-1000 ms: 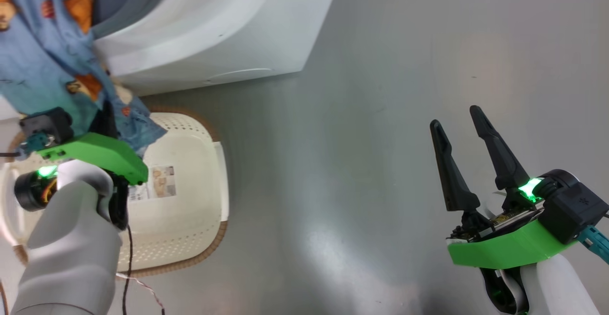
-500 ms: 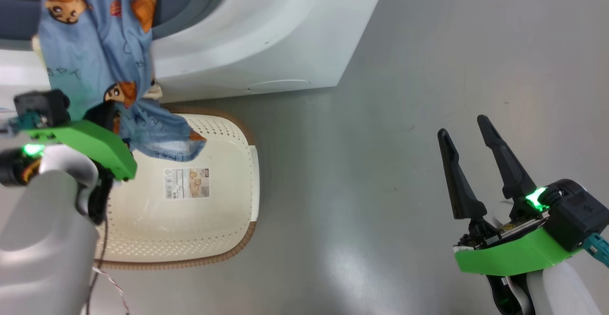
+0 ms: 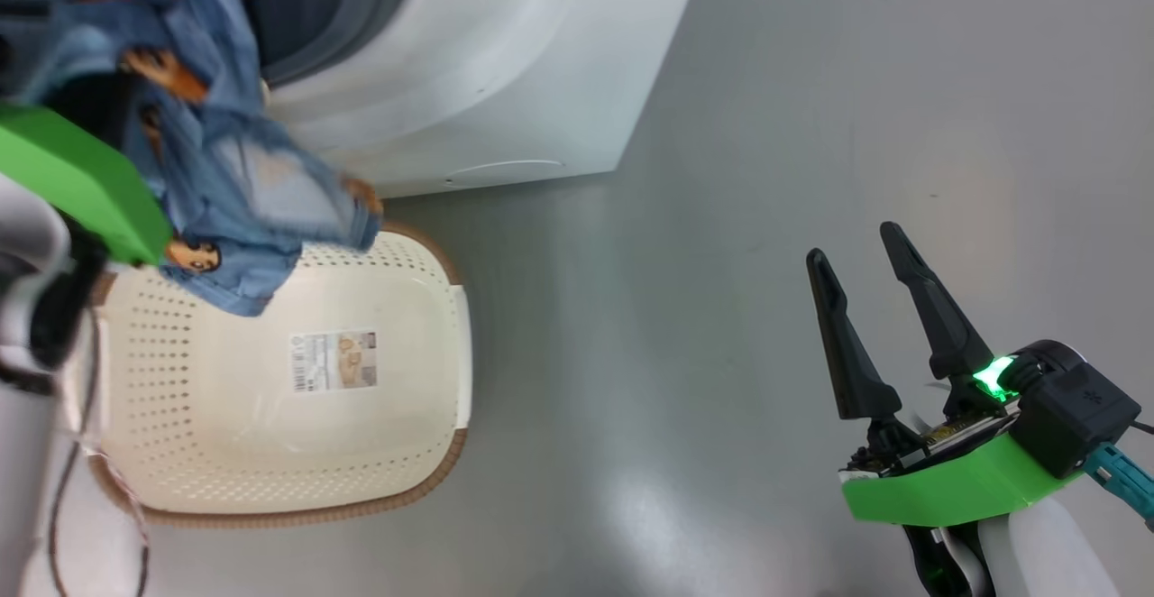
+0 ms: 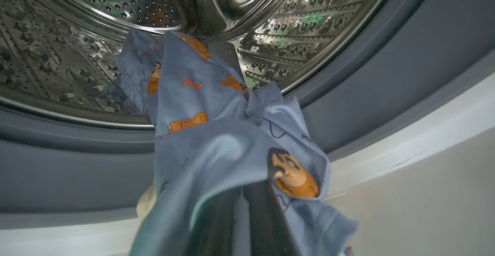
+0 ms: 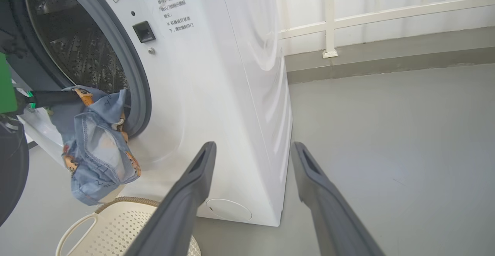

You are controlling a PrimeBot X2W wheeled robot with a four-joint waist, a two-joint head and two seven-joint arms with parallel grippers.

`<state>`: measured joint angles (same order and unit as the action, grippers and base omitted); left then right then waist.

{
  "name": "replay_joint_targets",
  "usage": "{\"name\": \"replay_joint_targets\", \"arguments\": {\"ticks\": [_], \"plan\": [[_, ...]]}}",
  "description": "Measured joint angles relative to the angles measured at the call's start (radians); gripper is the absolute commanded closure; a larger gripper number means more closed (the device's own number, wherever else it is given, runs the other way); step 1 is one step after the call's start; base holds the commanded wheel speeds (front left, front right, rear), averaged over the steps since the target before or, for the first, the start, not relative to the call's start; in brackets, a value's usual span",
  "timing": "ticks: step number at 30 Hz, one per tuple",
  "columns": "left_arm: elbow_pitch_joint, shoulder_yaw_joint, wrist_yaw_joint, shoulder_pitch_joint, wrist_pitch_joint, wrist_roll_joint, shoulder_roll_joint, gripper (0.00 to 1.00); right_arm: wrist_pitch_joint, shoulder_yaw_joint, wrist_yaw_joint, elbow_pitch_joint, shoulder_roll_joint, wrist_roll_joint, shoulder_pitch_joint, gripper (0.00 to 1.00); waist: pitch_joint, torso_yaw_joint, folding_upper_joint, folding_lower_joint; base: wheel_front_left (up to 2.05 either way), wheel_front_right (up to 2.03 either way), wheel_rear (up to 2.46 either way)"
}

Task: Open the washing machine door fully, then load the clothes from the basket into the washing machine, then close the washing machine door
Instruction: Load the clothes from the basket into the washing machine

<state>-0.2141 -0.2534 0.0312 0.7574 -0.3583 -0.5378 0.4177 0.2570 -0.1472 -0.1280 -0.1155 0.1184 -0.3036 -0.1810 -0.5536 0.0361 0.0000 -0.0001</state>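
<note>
**Loading step, bundle at the drum mouth.** The left gripper (image 4: pixel 244 194) is clamped on the clothes (image 4: pixel 216 140), its fingertips buried in the fabric. It holds them at the lower lip of the opening of the washing machine (image 3: pixel 469 65). The leading fold reaches over the grey gasket (image 4: pixel 386 74) toward the steel drum (image 4: pixel 290 28). The rest hangs outside, down the white front, above the far left corner of the basket (image 3: pixel 455 344). The right gripper (image 3: pixel 855 250) waits well apart over the grey floor (image 3: pixel 721 218) at near right, jaws spread wide and holding nothing.

**Method (judged).** The bundle is only partly inside. The grip should probably be carried deeper, past the gasket and onto the drum wall, before the fingers part. Released here, the hanging tail would likely drag the load back out or lie across the seal. Raising the wrist first should lift that tail over the lip. Loading is near its end, with the door closing to follow.

**The clothes.** Light blue cloth, thin and limp, is printed with orange and brown cartoon figures and gathered into soft folds. A cream piece (image 4: pixel 147 202) peeps from beneath. The basket floor shows its label sticker (image 3: pixel 334 360).
</note>
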Motion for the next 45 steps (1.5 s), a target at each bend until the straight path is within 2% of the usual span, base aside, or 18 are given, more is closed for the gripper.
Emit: {"name": "replay_joint_targets", "arguments": {"ticks": [7,15,25,30,39,45], "plan": [[0.064,0.045,-0.053,0.033,-0.104,-0.021,0.043,1.0,0.0,-0.01,0.0,0.004,-0.008,-0.007,-0.012,0.0,-0.021,0.034,0.0,0.0,0.0,0.0,0.0],[-0.031,0.067,-0.076,0.191,-0.114,0.001,0.07,1.0,0.0,-0.041,0.0,0.01,-0.022,-0.016,-0.048,0.0,-0.055,0.085,0.0,0.0,0.0,0.0,0.0],[-0.213,0.089,-0.106,0.399,0.023,0.085,0.11,1.0,0.0,-0.073,0.0,0.015,-0.035,-0.043,-0.071,0.0,-0.11,0.159,0.0,0.0001,0.0,0.0,0.0],[-0.263,0.086,-0.125,0.517,0.135,0.147,0.133,1.0,0.0,-0.1,0.0,0.016,-0.045,-0.052,-0.096,0.0,-0.138,0.191,0.0,0.0001,0.0,0.0,0.0],[-0.34,0.038,-0.125,0.697,0.336,0.257,0.15,1.0,0.0,-0.113,0.0,0.019,-0.051,-0.061,-0.112,0.0,-0.184,0.23,0.0,0.0001,0.0,0.0,0.0],[-0.443,0.026,-0.114,0.743,0.376,0.258,0.147,1.0,0.0,-0.113,0.0,0.02,-0.052,-0.062,-0.132,0.0,-0.205,0.231,0.0,0.0002,0.0,0.0,0.0]]}}
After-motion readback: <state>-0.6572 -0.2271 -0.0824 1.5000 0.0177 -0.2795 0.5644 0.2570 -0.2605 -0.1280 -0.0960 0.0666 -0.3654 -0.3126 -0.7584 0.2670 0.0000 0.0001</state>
